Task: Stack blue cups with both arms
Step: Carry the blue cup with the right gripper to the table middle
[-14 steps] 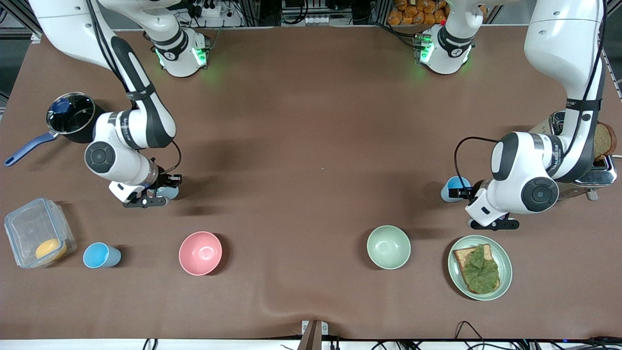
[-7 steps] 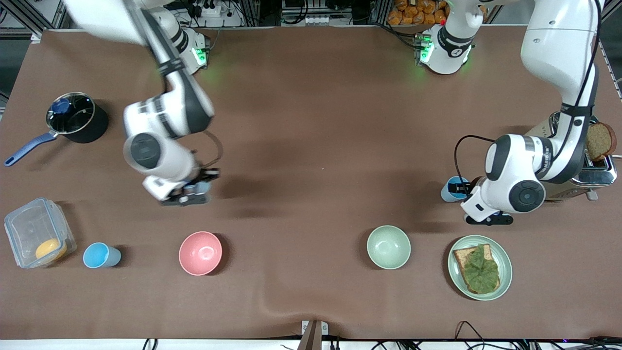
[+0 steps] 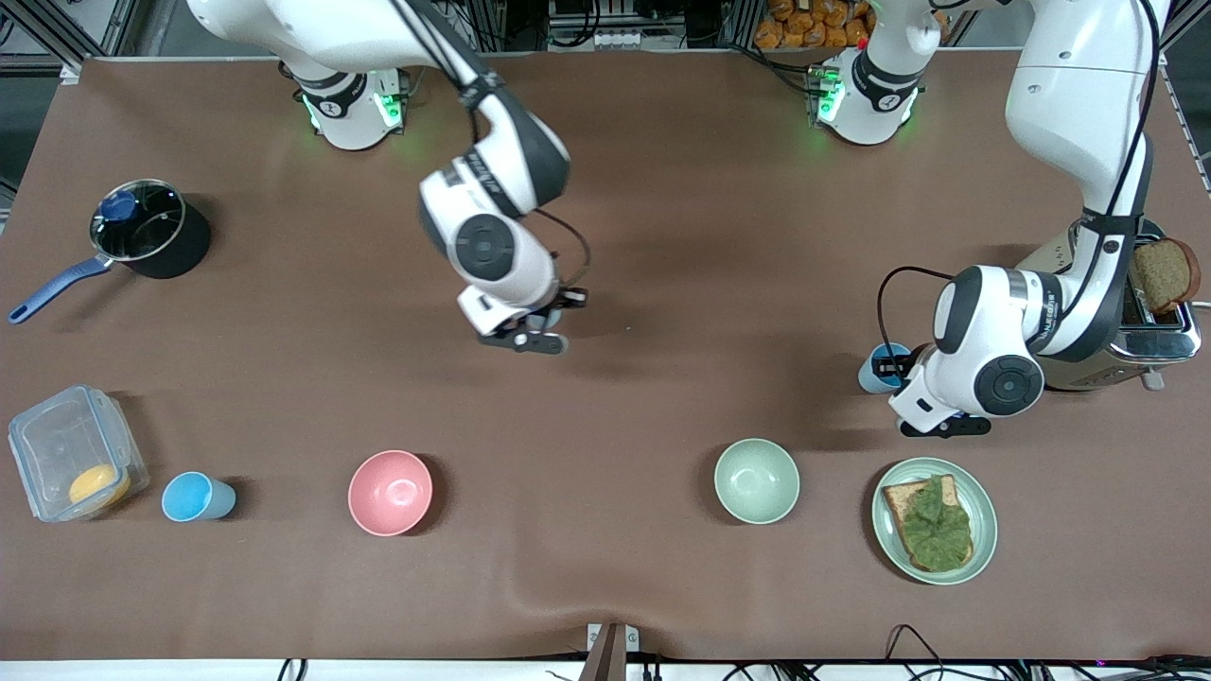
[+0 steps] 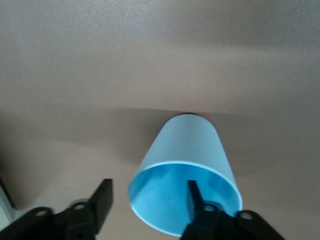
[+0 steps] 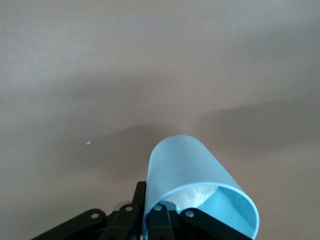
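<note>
My right gripper [image 3: 537, 328] is shut on the rim of a light-blue cup [image 5: 200, 185] and holds it tilted above the middle of the table; the right wrist view shows the gripper [image 5: 149, 202] pinching the cup's wall. My left gripper [image 3: 897, 376] is open at a second blue cup [image 3: 880, 364] standing beside the toaster. In the left wrist view this gripper [image 4: 148, 196] straddles that cup's [image 4: 187, 150] rim, one finger inside and one outside. A third blue cup [image 3: 196, 497] stands next to the plastic box at the right arm's end.
A pink bowl [image 3: 390, 492], a pale green bowl [image 3: 756, 480] and a green plate [image 3: 984, 544] with toast and lettuce lie nearer the front camera. A black saucepan [image 3: 142, 232], a clear plastic box [image 3: 57, 445] and a toaster [image 3: 1159, 345] with bread stand at the table's ends.
My right arm has carried its blue cup from the right arm's end to over the table's middle. My left gripper has shifted slightly closer onto its cup.
</note>
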`<move>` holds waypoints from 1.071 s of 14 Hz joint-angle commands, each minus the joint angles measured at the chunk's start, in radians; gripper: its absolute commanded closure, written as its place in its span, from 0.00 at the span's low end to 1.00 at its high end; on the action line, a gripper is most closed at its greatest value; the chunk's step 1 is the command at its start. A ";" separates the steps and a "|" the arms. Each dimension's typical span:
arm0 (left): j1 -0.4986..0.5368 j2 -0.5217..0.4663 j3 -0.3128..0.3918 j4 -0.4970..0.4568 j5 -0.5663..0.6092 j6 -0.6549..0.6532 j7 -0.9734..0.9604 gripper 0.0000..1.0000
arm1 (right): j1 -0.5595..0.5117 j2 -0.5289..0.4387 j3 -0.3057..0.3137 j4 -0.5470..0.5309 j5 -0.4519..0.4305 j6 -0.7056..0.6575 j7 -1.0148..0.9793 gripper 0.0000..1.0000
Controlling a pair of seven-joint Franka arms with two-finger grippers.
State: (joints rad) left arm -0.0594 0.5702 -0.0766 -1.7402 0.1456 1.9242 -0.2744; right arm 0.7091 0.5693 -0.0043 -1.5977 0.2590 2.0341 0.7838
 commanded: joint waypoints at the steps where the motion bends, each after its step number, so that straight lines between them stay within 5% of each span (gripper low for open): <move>1: -0.033 0.014 -0.002 -0.002 0.029 0.022 -0.078 1.00 | 0.050 0.116 -0.013 0.110 0.025 0.026 0.122 1.00; 4: -0.030 0.014 -0.002 -0.004 0.029 0.024 -0.078 1.00 | 0.069 0.122 -0.013 0.108 0.028 0.077 0.149 1.00; 5: -0.030 0.013 -0.002 -0.002 0.029 0.024 -0.078 1.00 | 0.072 0.129 -0.013 0.108 0.028 0.083 0.152 0.71; 6: -0.030 0.010 -0.002 -0.001 0.029 0.024 -0.078 1.00 | 0.075 0.133 -0.014 0.108 0.026 0.087 0.152 0.01; 11: -0.008 -0.022 -0.003 0.010 0.014 0.032 -0.083 1.00 | 0.066 0.110 -0.016 0.159 0.023 0.071 0.141 0.00; 15: -0.007 -0.065 -0.003 0.019 -0.092 0.091 -0.100 1.00 | -0.023 -0.012 -0.022 0.213 0.011 -0.121 0.131 0.00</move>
State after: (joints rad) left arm -0.0677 0.5459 -0.0739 -1.7075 0.1032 1.9919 -0.3543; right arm 0.7495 0.6422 -0.0327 -1.3900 0.2622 2.0027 0.9202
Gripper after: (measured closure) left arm 0.965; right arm 0.000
